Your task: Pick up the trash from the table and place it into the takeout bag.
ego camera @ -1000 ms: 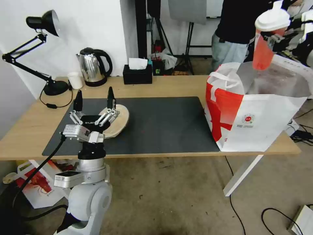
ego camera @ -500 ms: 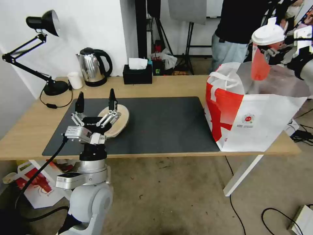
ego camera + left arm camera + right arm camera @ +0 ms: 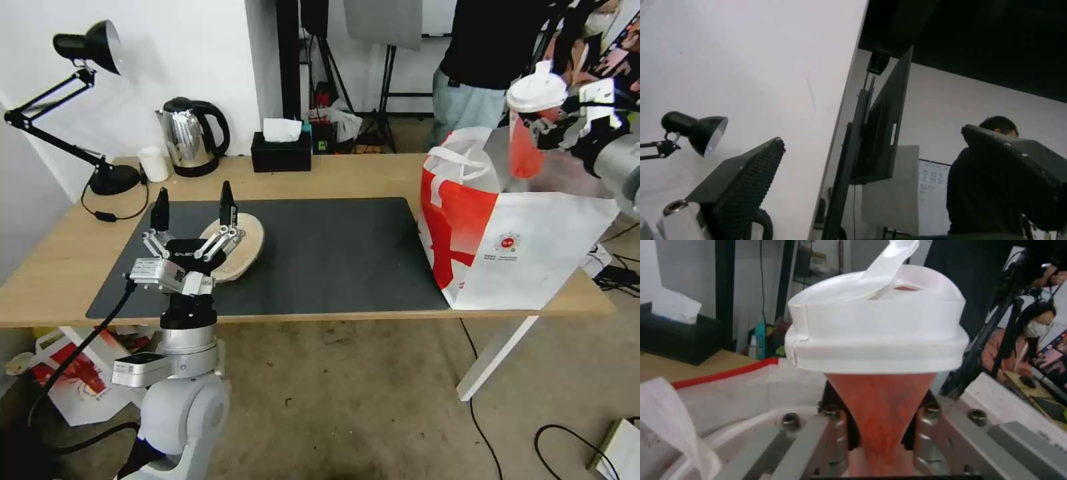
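Left of the takeout bag, the left gripper (image 3: 193,207) sits spread wide, holding nothing, just in front of the shallow tan pulp bowl (image 3: 237,247). Over the big white-and-red foil-lined takeout bag (image 3: 513,247), the right gripper (image 3: 543,127) is clamped on the red cup with white spouted lid (image 3: 530,123) — I'd lower it fully inside before letting go.

No legible text or labels
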Available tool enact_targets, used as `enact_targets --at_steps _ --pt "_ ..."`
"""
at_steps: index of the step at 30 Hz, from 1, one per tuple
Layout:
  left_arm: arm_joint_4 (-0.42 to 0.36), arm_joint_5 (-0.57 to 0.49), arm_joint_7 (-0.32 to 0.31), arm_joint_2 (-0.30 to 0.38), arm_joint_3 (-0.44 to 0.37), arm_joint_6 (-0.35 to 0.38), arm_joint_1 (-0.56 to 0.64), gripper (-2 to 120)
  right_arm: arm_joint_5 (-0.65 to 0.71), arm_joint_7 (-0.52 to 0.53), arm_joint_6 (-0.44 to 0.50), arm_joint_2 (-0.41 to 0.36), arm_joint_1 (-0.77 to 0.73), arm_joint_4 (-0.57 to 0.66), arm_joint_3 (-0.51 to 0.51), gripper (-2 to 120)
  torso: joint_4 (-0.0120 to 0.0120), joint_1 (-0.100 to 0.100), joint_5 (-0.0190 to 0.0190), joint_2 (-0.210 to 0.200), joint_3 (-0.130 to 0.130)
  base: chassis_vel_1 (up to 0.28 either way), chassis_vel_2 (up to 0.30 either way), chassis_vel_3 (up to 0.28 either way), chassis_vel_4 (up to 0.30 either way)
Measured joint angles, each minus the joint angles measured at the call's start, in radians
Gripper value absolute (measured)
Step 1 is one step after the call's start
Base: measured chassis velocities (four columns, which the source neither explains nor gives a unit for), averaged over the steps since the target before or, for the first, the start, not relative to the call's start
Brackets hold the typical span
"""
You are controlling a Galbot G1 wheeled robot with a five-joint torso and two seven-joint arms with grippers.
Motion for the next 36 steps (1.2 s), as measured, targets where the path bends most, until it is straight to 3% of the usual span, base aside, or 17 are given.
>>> enact_targets --at_steps 6,10,14,20,21,36 --pt "0.001 -0.001 -0.001 0.0 -0.002 0.0 -0.004 100 -0.004 0.015 -0.037 -0.005 0.009 0.019 -0.025 37 0.0 0.0 0.0001 0.0 0.0 0.0 0.0 0.0 0.0" --pt "0.001 -0.004 -0.002 0.0 -0.002 0.0 -0.009 100 -0.009 0.035 -0.071 -0.033 0.025 0.037 -0.06 50 0.0 0.0 -0.0002 0.0 0.0 0.0 0.0 0.0 0.0" --pt "0.001 -0.007 -0.002 0.001 -0.001 0.0 -0.011 100 -0.006 0.062 -0.122 -0.085 0.034 0.071 -0.083 70 -0.0001 0.0 0.0001 0.0 0.0 0.0 0.0 0.0 0.0" --pt "0.001 -0.009 -0.003 0.002 -0.001 0.001 -0.012 100 0.02 0.102 -0.169 -0.126 0.038 0.108 -0.086 86 -0.0001 0.0 0.0 0.0 0.0 0.0 0.0 0.0 0.0" --pt "0.0 -0.01 -0.003 0.003 0.0 0.001 -0.012 100 0.04 0.138 -0.194 -0.149 0.04 0.134 -0.087 97 0.0 0.0 -0.0001 0.0 0.0 0.0 0.0 0.0 0.0" --pt "-0.023 -0.01 -0.003 0.001 0.001 0.001 0.004 100 0.104 0.172 -0.278 -0.175 0.043 0.166 -0.054 100 0.0 0.0 -0.0001 0.0 0.0 0.0 0.0 0.0 0.0"
